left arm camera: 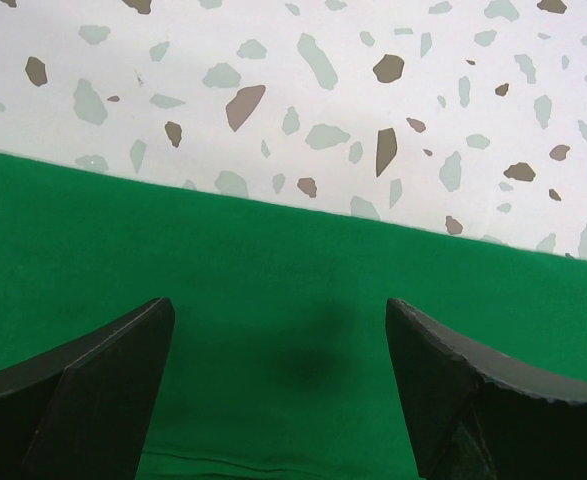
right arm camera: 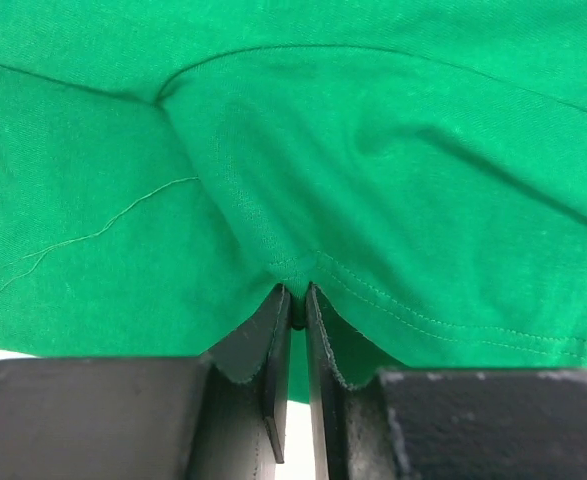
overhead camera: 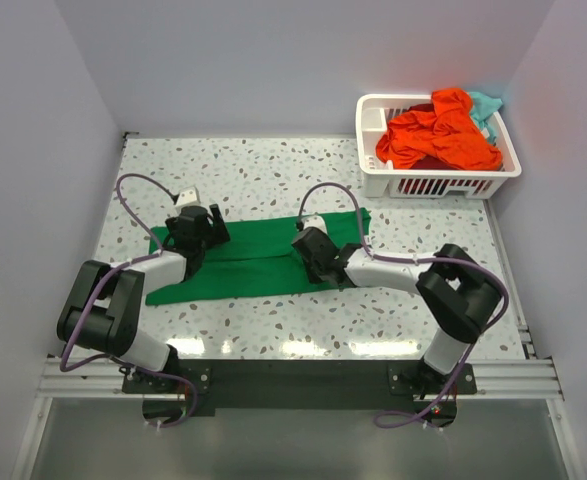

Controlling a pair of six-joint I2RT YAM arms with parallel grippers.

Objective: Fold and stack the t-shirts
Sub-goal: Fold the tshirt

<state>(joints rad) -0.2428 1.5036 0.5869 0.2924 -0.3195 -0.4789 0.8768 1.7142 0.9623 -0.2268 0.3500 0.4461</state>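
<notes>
A bright green t-shirt (overhead camera: pixel 258 265) lies as a long folded strip across the middle of the table. My left gripper (overhead camera: pixel 201 228) hovers over the strip's left end near its far edge. In the left wrist view that gripper (left arm camera: pixel 278 305) is open, with only flat green cloth (left arm camera: pixel 123 230) between its fingers. My right gripper (overhead camera: pixel 305 243) is at the strip's right part. In the right wrist view this gripper (right arm camera: pixel 298 295) is shut on a stitched hem of the green t-shirt (right arm camera: pixel 373 150), which puckers up at the pinch. An orange-red t-shirt (overhead camera: pixel 438 135) and a teal t-shirt (overhead camera: pixel 485 105) lie crumpled in the basket.
A white slotted basket (overhead camera: pixel 373 182) stands at the back right corner of the speckled table (overhead camera: pixel 273 170). Grey walls close in on the left, right and back.
</notes>
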